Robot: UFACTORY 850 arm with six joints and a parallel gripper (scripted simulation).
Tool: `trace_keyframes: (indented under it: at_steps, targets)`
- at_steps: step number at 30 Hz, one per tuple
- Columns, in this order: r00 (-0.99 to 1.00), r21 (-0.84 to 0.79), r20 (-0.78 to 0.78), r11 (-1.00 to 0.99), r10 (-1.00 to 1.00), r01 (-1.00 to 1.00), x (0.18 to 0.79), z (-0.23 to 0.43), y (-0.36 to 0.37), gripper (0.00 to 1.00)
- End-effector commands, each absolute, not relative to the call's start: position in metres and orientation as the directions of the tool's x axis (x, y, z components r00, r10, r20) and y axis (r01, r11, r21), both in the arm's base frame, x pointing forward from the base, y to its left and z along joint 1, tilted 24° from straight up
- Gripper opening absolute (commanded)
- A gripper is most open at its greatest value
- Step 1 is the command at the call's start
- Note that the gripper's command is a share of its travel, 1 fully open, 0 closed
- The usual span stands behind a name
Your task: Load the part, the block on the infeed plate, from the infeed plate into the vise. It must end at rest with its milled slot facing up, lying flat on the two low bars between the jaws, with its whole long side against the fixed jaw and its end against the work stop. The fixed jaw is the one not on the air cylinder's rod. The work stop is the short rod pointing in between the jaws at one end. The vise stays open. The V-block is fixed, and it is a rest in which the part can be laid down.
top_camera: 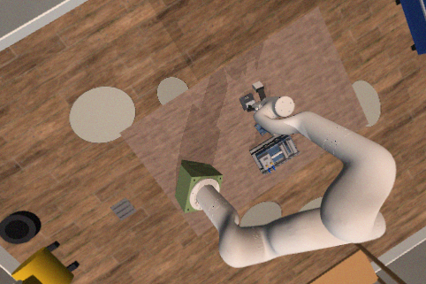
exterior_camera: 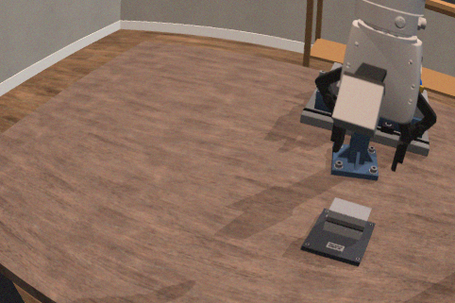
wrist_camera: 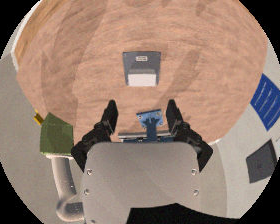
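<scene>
Gripper [exterior_camera: 367, 154] is open wide, nothing between the fingers, hanging above the blue V-block [exterior_camera: 355, 154], which sits between the vise [exterior_camera: 315, 117] and the infeed plate [exterior_camera: 339, 237]. Block [exterior_camera: 348, 214] sits on the plate's far edge, untouched, well apart from the fingers.

Risks as I see them:
- Fingertips hang low around the V-block post. A straight sideways move toward the plate could clip it; lift first.
- Block sits at the plate's edge rather than its middle, so a descent aimed at plate centre would land a finger on top of the block or pinch only one end.
- Can't tell slot orientation reliably from here; the exterior view suggests a plain light face up. If so, a flip via the V-block is needed.
- An off-centre grip would let the block tilt and seat badly on the vise bars.

Arm pose: reaches out from the green base [top_camera: 197, 186], elbow swung wide, wrist pointing straight down, fingers vertical.
</scene>
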State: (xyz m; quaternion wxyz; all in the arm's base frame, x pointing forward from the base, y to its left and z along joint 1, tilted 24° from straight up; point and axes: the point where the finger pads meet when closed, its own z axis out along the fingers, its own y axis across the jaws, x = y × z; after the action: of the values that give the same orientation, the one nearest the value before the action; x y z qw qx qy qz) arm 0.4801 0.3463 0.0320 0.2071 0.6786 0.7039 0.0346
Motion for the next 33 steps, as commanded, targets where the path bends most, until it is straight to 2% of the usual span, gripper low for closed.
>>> trace_keyframes:
  at_steps: [1, 33]
  targets:
    - [0.006, 0.331, -0.244, 0.077, 0.970, 0.940, 0.483, 0.027, 0.346, 0.89]
    - [0.006, 0.331, -0.244, 0.077, 0.970, 0.940, 0.504, -0.030, 0.331, 0.89]
